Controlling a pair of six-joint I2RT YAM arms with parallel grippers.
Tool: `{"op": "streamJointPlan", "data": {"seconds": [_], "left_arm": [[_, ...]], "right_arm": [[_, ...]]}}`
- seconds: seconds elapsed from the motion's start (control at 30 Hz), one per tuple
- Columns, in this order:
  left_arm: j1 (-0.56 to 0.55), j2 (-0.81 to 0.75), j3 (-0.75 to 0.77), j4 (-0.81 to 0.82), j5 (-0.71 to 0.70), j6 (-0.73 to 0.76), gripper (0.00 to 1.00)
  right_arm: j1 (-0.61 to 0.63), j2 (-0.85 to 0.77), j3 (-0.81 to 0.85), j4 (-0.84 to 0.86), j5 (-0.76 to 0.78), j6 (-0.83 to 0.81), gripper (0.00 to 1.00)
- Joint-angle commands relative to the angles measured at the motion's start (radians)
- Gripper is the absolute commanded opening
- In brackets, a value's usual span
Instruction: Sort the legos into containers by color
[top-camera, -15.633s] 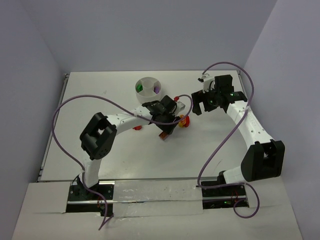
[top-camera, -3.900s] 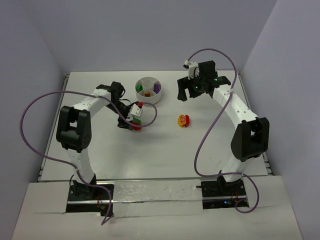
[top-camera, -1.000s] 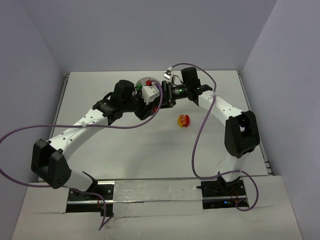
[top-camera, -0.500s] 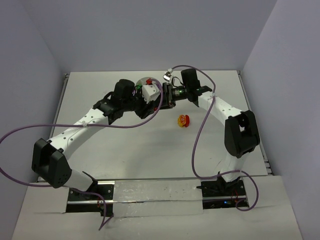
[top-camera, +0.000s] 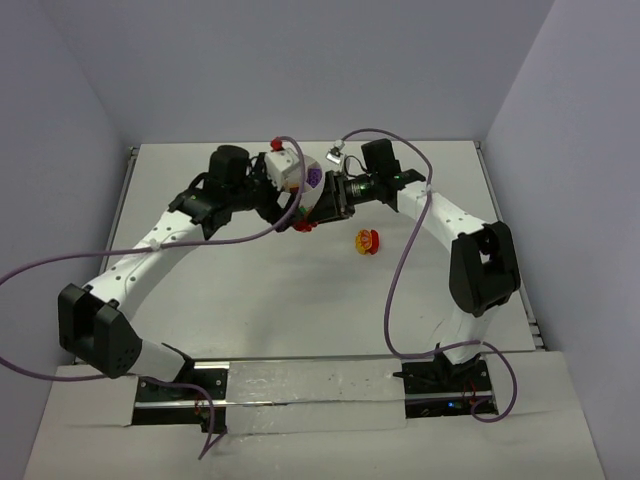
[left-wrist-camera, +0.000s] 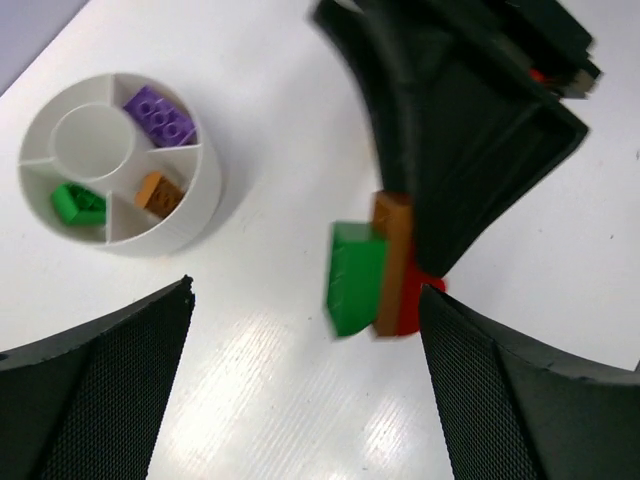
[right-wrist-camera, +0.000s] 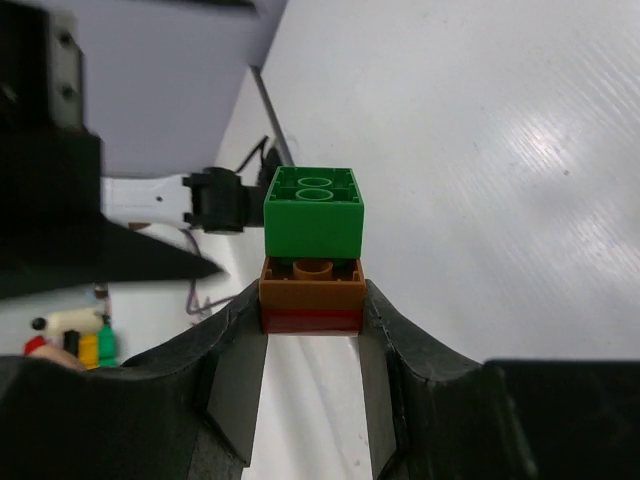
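A stack of three legos, green (right-wrist-camera: 313, 213) on orange-brown (right-wrist-camera: 312, 283) on red (right-wrist-camera: 312, 320), sits clamped between my right gripper's (right-wrist-camera: 312, 305) fingers (right-wrist-camera: 235, 385). In the left wrist view the same stack (left-wrist-camera: 372, 270) hangs well above the table at the tip of the black right gripper (left-wrist-camera: 460, 140). My left gripper (left-wrist-camera: 305, 300) is wide open around it, touching nothing. The white bowl (left-wrist-camera: 190, 225) holds a purple brick (left-wrist-camera: 160, 115), a green one (left-wrist-camera: 78, 203) and an orange one (left-wrist-camera: 160, 192) in separate wedges. A yellow-and-red lego (top-camera: 367, 240) lies on the table.
In the top view both arms meet over the bowl, hiding most of it; only its purple and orange sections show. Purple cables (top-camera: 150, 255) loop over the left and right sides of the table. Grey walls close in the back and sides.
My left gripper has opened, let go of the stack and drawn back up and left. The right gripper has shut on the stack and holds it alone.
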Motion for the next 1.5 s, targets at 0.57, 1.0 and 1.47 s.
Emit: {"op": "streamJointPlan", "data": {"seconds": [0.57, 1.0, 1.47], "left_arm": [[0.172, -0.136, 0.059, -0.208, 0.606, -0.108, 0.99], [0.176, -0.130, -0.016, -0.199, 0.791, 0.147, 0.81], [0.128, -0.006, 0.068, -0.430, 0.869, 0.380, 0.79]], "right_arm": [[0.007, -0.269, 0.026, -0.258, 0.061, -0.698, 0.00], [0.155, -0.269, 0.091, -0.384, 0.071, -0.774, 0.00], [0.214, -0.264, 0.137, -0.405, 0.132, -0.767, 0.00]]}}
